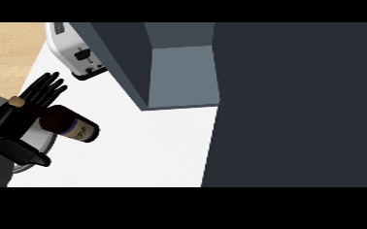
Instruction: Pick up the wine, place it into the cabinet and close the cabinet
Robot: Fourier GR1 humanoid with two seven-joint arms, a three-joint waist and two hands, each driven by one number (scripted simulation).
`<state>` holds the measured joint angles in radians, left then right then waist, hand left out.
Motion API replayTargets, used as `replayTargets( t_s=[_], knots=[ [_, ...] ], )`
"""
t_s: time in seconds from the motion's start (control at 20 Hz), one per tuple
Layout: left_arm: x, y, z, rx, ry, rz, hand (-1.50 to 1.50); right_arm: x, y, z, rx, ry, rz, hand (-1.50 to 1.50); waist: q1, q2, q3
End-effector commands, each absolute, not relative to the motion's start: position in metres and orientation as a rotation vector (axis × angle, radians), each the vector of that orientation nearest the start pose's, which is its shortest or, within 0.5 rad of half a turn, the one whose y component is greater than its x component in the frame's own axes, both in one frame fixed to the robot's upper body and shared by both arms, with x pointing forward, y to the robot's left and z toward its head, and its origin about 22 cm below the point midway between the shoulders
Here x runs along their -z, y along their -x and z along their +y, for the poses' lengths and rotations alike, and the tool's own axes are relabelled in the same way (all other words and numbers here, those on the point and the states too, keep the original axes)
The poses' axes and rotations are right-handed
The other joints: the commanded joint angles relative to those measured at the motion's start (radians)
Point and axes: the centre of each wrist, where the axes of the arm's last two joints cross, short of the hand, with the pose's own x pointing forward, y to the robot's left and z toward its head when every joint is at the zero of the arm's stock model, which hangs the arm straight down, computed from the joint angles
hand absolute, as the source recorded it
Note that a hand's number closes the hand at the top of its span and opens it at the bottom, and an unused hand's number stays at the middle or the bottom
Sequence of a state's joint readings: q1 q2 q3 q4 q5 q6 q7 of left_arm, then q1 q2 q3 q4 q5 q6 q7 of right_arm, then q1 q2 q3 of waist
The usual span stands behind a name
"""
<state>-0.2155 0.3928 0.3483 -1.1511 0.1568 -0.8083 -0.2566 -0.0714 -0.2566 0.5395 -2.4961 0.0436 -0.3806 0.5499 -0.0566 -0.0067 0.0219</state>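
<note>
Wine bottle [70, 124] looks heavy, slippery, breakable; best gripped round its body. Beside it the left robot hand [41, 91] lies open.

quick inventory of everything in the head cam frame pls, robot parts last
wine bottle: 1, dark brown with a pale label and tan top, standing upright at the left, overlapping the robot hand; grasp cannot be told
toaster: 1, white and silver, upper left on the counter
cabinet: 1, dark grey outside, lighter grey inside, open, top centre
dark panel: 1, dark grey, fills the right side; possibly the cabinet's door
counter: 1, white, centre and lower left
wood surface: 1, tan, upper left corner
left robot hand: 1, black, fingers straight, left edge behind the bottle
forearm: 1, grey, lower left
right robot hand: not in view
</note>
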Motion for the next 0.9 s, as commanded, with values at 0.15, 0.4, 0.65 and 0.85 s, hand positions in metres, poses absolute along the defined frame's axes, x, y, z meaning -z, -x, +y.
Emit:
replayTargets(
  t_s=[0.15, 0.4, 0.65, 0.85],
  knots=[
    [0.032, -0.259, 0.423, 0.238, 0.422, -1.517, -1.5, -0.206, -0.106, -0.172, -0.177, -0.305, -1.945, -1.5, -0.011, 0.016, -0.028],
    [0.042, -0.266, 0.406, 0.251, 0.472, -1.511, -1.5, -0.209, -0.105, -0.171, -0.185, -0.312, -1.949, -1.5, -0.01, 0.014, -0.028],
    [0.048, -0.26, 0.408, 0.245, 0.494, -1.504, -1.5, -0.205, -0.11, -0.17, -0.198, -0.291, -1.945, -1.5, 0.0, 0.013, -0.028],
    [0.051, -0.264, 0.402, 0.244, 0.483, -1.532, -1.5, -0.204, -0.108, -0.165, -0.201, -0.301, -1.942, -1.5, -0.006, 0.012, -0.029]
  ],
)
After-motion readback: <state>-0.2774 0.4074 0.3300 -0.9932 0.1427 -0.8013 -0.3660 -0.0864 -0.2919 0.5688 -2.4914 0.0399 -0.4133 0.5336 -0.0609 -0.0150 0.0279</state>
